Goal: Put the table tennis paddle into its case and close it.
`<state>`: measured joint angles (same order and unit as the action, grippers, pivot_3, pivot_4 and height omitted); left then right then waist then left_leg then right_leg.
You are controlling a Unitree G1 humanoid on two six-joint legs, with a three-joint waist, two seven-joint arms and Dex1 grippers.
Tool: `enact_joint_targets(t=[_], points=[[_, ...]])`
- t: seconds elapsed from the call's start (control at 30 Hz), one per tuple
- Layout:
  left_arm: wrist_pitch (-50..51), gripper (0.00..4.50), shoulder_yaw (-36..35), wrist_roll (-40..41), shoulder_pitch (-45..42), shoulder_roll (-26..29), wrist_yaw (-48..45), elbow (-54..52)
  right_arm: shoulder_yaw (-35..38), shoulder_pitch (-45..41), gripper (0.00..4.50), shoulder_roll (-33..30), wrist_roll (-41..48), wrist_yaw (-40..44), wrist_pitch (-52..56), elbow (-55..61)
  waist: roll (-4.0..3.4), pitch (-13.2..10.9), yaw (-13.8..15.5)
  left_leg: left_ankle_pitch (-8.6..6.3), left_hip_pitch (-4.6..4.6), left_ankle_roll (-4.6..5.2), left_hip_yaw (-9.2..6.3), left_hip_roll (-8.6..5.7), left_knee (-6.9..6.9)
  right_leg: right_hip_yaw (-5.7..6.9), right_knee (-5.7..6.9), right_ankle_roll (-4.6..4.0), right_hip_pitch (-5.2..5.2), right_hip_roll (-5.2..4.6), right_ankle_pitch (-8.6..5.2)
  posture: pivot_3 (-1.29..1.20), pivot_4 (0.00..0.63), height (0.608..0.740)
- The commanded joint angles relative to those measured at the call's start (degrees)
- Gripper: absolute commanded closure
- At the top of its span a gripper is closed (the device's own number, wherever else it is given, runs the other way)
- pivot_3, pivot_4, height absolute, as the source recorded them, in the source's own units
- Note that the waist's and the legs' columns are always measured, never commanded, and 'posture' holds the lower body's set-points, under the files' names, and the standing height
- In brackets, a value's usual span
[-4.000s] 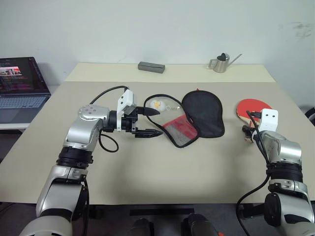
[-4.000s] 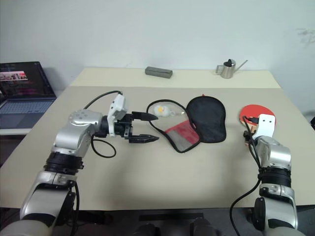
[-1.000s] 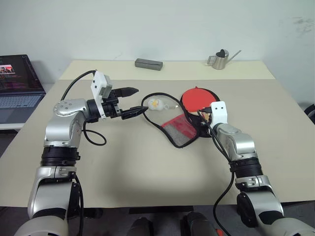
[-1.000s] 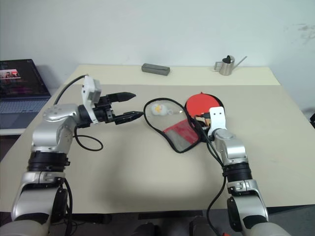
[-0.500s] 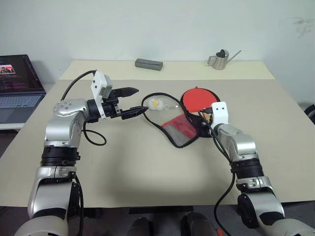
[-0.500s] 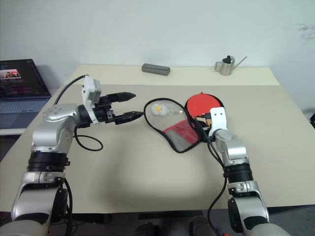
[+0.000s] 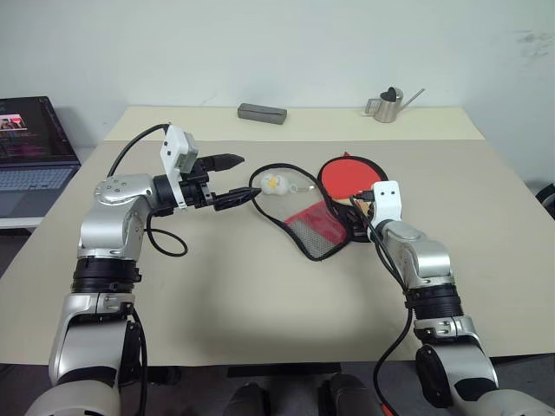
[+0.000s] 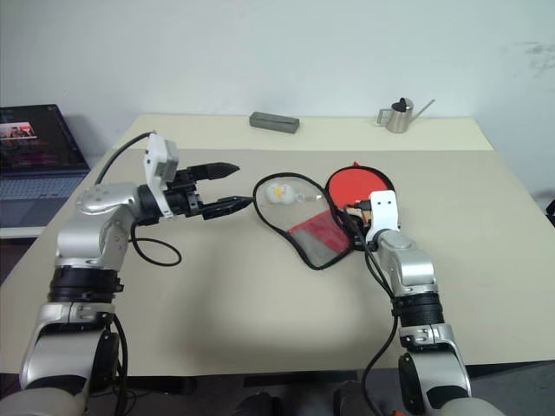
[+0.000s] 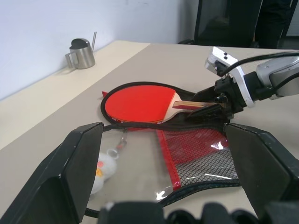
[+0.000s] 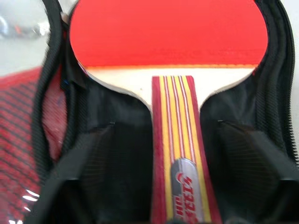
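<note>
The right gripper [image 10: 175, 205] stands with fingers spread either side of the handle of the table tennis paddle [image 7: 350, 174], having let go within the last second. The paddle lies inside the open case [image 7: 323, 227] on the table [image 7: 260, 295]. The left gripper [image 7: 236, 179] hovers open near the zipper charm [image 7: 275, 183]. Placement looks done; next comes folding the flap over and zipping.

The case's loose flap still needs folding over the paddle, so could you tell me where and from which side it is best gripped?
Probably by the free edge of the red mesh flap, coming from the robot's left, where the open left gripper hovers. The flap lies flat, hinged beside the paddle, so lifting its outer edge would swing it over.
</note>
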<state>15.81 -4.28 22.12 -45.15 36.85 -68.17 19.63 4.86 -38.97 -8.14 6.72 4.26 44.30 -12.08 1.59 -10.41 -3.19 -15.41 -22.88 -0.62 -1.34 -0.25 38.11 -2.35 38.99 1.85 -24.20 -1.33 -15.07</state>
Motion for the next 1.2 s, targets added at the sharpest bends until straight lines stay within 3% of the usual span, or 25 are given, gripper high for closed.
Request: enact_joint_targets(t=[0.03,0.27,0.47,0.6,0.9,0.93,1.2], points=[[-0.7,0.00,-0.6,0.1,-0.4,0.7,0.1,-1.5,1.1,-0.1,0.02,1.1,3.3,1.7,0.9,8.3,0.00,0.0,0.0,0.00,0.00,0.00,0.00,0.00,0.00,0.00,0.00,0.00,0.00,0.00,0.00,0.00,0.150,0.740],[-1.1,0.00,-1.2,-0.4,2.2,0.8,1.0,-1.0,-0.4,3.6,0.02,-5.2,7.2,10.5,3.3,22.6,0.00,0.0,0.2,0.00,-0.01,0.00,-0.03,-0.01,0.01,0.03,-0.02,0.00,0.02,-0.01,0.00,0.00,0.150,0.740],[-0.5,0.00,-1.2,-1.0,5.4,2.0,0.9,-0.2,0.8,4.7,0.02,-12.1,9.1,15.1,5.0,26.2,0.00,0.0,0.3,0.00,0.02,0.01,-0.03,0.00,0.01,0.04,-0.01,0.00,0.03,0.00,0.00,0.00,0.150,0.740],[-1.2,0.95,-0.4,-3.4,7.3,3.7,1.8,2.1,1.7,5.3,0.00,-15.9,11.9,18.7,6.8,29.4,0.00,0.0,0.3,0.00,0.02,0.01,-0.03,0.00,0.01,0.04,-0.01,0.00,0.02,0.00,0.00,0.00,0.150,0.740],[-6.5,4.30,2.5,-10.4,5.5,4.4,2.2,13.4,2.9,5.6,0.00,-26.0,18.3,30.9,4.4,33.5,0.00,0.0,0.9,-0.01,0.01,0.02,-0.04,-0.02,0.04,0.10,-0.05,0.00,0.07,0.00,-0.01,0.00,0.150,0.740],[-7.0,4.46,3.4,-11.5,4.5,3.9,2.4,15.6,2.8,5.8,0.00,-27.3,18.4,32.1,3.7,33.3,0.00,0.0,1.0,-0.01,0.01,0.02,-0.04,-0.02,0.04,0.10,-0.04,0.00,0.07,0.00,-0.01,0.00,0.150,0.740],[-11.7,4.46,7.7,-17.5,-4.1,-1.7,5.5,29.0,1.5,7.8,0.00,-29.0,18.3,32.4,2.7,35.0,0.03,0.0,1.5,-0.01,-0.03,0.02,-0.04,-0.05,0.09,0.13,-0.03,0.01,0.08,0.00,-0.01,0.00,0.150,0.740]])
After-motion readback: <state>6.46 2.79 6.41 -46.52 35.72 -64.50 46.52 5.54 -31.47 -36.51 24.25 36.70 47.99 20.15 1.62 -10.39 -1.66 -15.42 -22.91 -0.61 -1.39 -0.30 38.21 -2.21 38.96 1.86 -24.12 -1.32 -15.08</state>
